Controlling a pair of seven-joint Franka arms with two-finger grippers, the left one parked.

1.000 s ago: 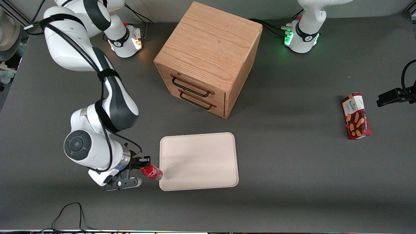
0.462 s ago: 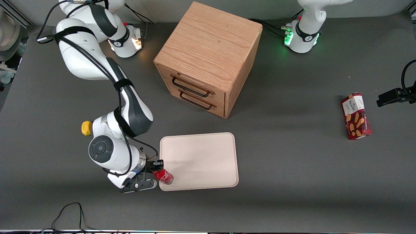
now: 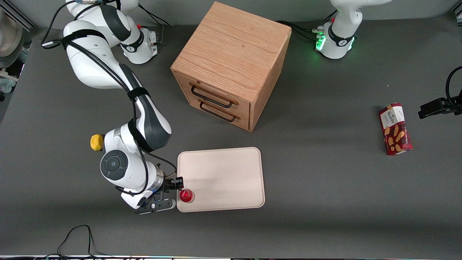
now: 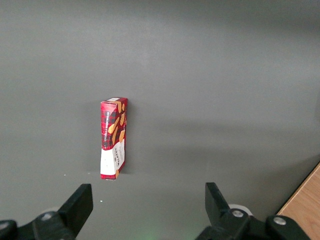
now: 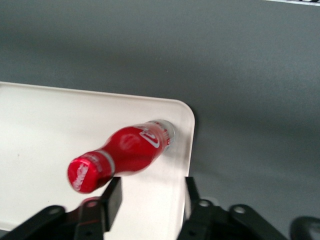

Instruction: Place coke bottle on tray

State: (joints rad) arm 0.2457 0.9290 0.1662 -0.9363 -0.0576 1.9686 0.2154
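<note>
Dark grey matte desk (image 3: 325,187), shadows soft. Coke bottle (image 3: 186,195) stands upright on the tray (image 3: 223,177), in the tray's corner nearest the front camera at the working arm's end; cap faces up. In the wrist view the bottle (image 5: 125,152) has its clear base on the tray (image 5: 45,130), close to the rounded rim. End effector (image 3: 177,189) just beside the bottle, fingers (image 5: 112,197) spread apart, bottle free just beyond them. Wooden drawer cabinet (image 3: 231,65) farther from the camera than the tray. Red biscuit box (image 3: 395,129) lies toward the parked arm's end. Small yellow object (image 3: 96,142) beside the working arm.
</note>
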